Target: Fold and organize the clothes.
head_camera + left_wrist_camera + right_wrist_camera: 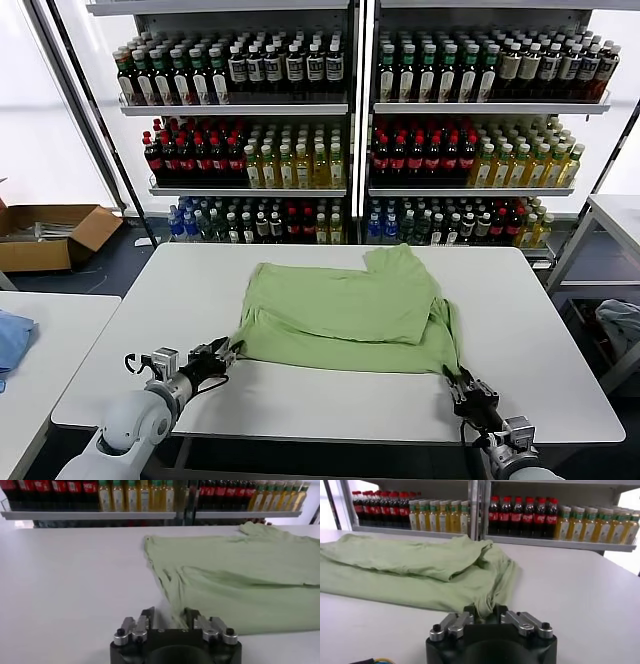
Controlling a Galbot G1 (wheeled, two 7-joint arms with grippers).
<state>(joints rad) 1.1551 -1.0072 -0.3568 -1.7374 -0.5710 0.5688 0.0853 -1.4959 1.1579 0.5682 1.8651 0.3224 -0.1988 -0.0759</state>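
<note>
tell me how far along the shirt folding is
Done: one fold, the light green shirt lies doubled on the white table. In hand: right end effector pinches a near corner; left end effector is still closing on the other. Left: further folds and tidying; it is still wide and rumpled.

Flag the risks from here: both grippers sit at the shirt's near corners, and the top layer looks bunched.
1. The left gripper is closing on only the tip of the shirt corner; it could slip out when lifted.
2. The right gripper pinches a gathered clump of fabric, so it may drag more than one layer.
3. The folded-over top layer lies skewed and wrinkled; another fold would probably lock in uneven edges.
</note>
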